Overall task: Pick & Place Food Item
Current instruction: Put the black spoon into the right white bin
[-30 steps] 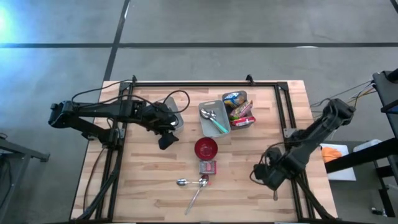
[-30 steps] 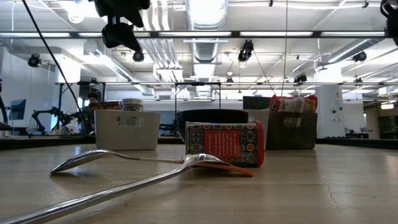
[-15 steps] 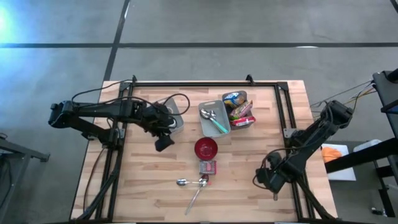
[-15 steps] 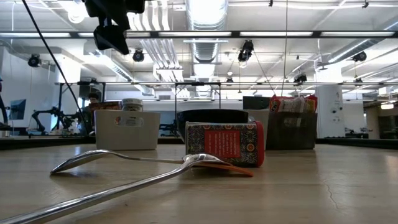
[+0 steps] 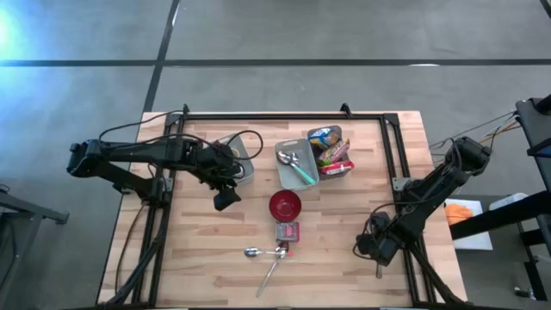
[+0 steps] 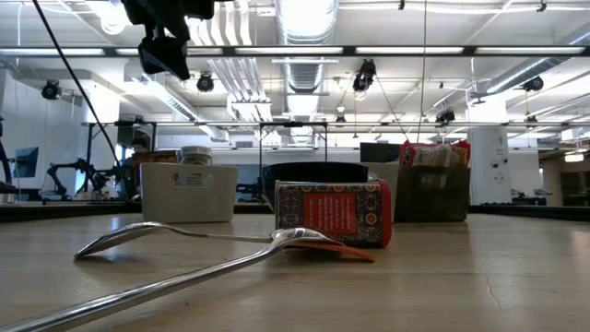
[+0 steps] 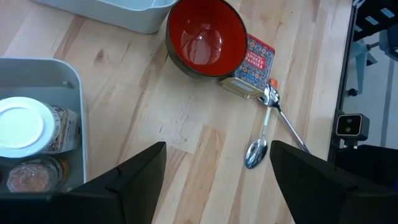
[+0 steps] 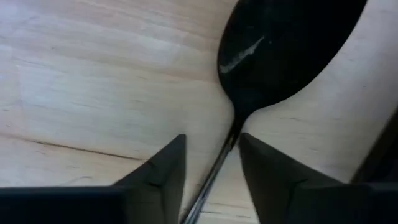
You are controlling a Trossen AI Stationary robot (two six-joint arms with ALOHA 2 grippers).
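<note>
A red patterned food tin point(image 5: 287, 231) point(image 6: 332, 213) point(image 7: 252, 62) lies on the table just near of a red bowl point(image 5: 285, 205) point(image 7: 205, 37). My left gripper point(image 5: 225, 200) point(image 7: 214, 186) hangs open above the table, left of the bowl, and holds nothing. My right gripper point(image 5: 376, 254) point(image 8: 211, 168) points down at the table's near right. Its fingers stand on either side of the thin neck of a dark spoon point(image 8: 280, 56) that lies flat on the wood. The spoon's handle end point(image 5: 379, 274) sticks out from under the gripper. My right gripper comes down from above with one finger on each side of the spoon's neck point(image 8: 231, 140), just behind the bowl, and the fingers lie across the handle. A gap shows beside one finger point(image 8: 161, 168). Whether the other finger point(image 8: 267, 168) touches the neck, I cannot tell.
Two metal spoons point(image 5: 267, 254) point(image 6: 184, 242) lie crossed near the tin. At the back stand a grey bin point(image 5: 295, 165) with utensils, a bin of food packets point(image 5: 331, 151) and a bin of jars point(image 5: 241, 164) point(image 7: 37, 130) under my left arm. Black rails frame the table.
My right gripper has sunk toward the table and shifted slightly toward the right near corner, over the dark spoon. My left gripper has tipped a little, and its tips have swung slightly toward the table's left. Nothing on the table has moved.
</note>
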